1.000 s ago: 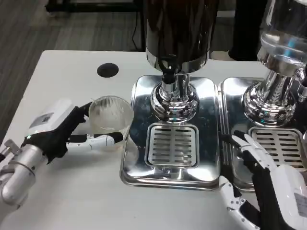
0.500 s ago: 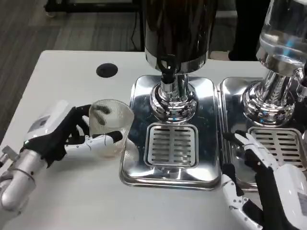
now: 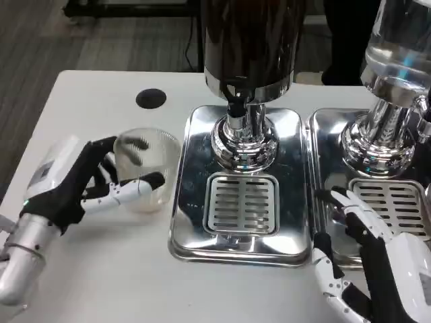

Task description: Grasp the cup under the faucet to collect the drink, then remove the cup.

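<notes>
Cup: you have one clear cup (image 3: 145, 168) at centre left of the frame, held just above the white table (image 3: 81, 108), just left of the left drip tray (image 3: 195, 229). It is not under the faucet (image 3: 236, 108).
Cup axis: it is roughly upright with its mouth up; you cannot judge any slight lean, because the clear wall is blurred.
Left hand: your left hand (image 3: 84, 185) at lower left is clamped around the cup, fingers (image 3: 128, 190) across its front, others showing behind through the plastic.
Right hand: your right hand (image 3: 367, 259) at lower right holds nothing, its fingers apart over the front edge of the right drip tray (image 3: 323, 134); the frame's bottom edge cuts it off.
Count: two dispensers, two metal drip trays, each with a slotted grate, one cup, one black round hole (image 3: 151, 98) in the table at upper left.
Dark dispenser: the dark tank (image 3: 249, 40) rises at top centre; its top is cut off.
Clear dispenser: the clear tank (image 3: 401, 47) at upper right runs out of frame at the top and right.
Cup contents: you cannot tell whether it holds any drink.
</notes>
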